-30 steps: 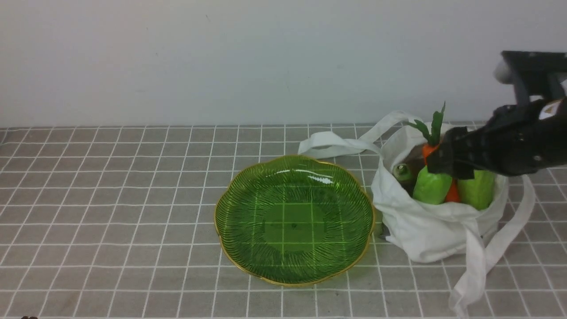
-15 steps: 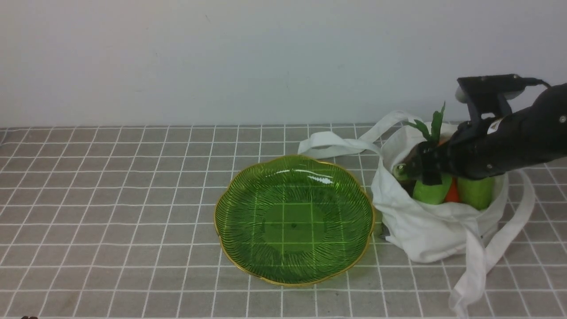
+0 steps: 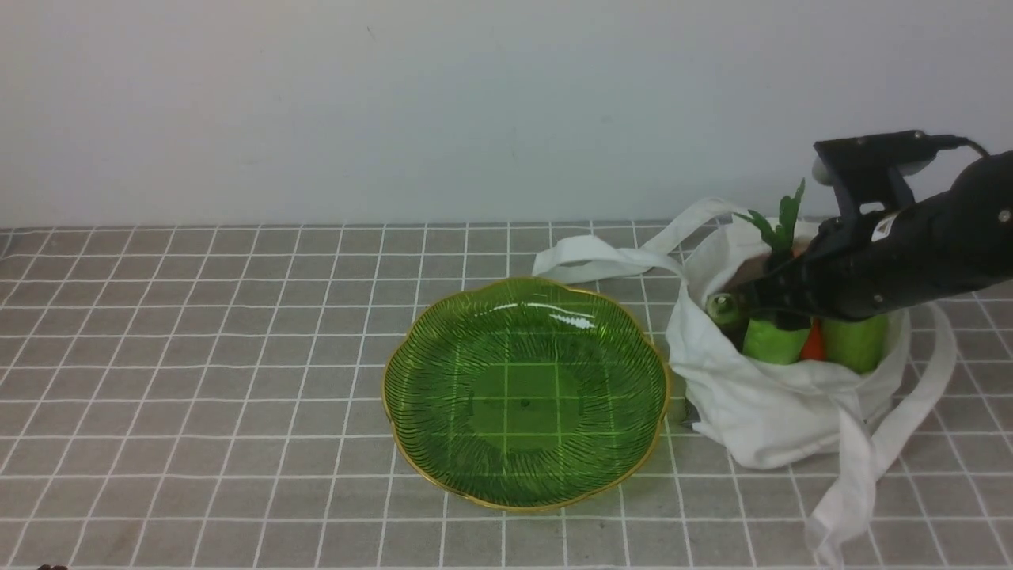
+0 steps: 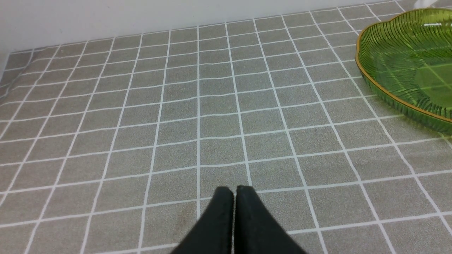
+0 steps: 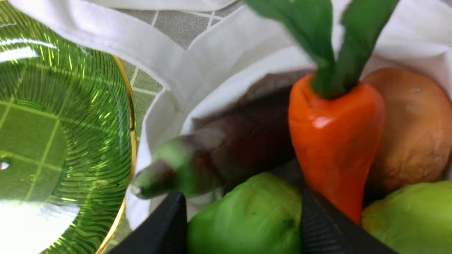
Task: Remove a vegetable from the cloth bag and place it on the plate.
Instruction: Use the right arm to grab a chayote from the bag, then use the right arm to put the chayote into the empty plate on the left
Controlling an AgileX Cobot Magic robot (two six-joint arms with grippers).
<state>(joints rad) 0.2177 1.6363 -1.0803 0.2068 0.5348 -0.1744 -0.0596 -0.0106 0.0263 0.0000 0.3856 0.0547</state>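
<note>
Between the black ribbed fingers of the right gripper (image 5: 243, 225) sits the bright green smooth oblong vegetable (image 5: 247, 218), pinched on both sides, in the soft white fabric bag (image 3: 768, 419). Just beside the fingers stands the orange carrot with green leaves (image 5: 335, 141). The left gripper's dark fingertips (image 4: 235, 194) are nearly pressed together over grey tiles (image 4: 176, 141).

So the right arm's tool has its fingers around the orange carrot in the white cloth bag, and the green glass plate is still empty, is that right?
Not quite: the right arm's tool has its fingers around the bright green vegetable, not the carrot, as the right wrist view shows. The rest holds: it is in the white cloth bag, and the green glass plate is empty.
</note>
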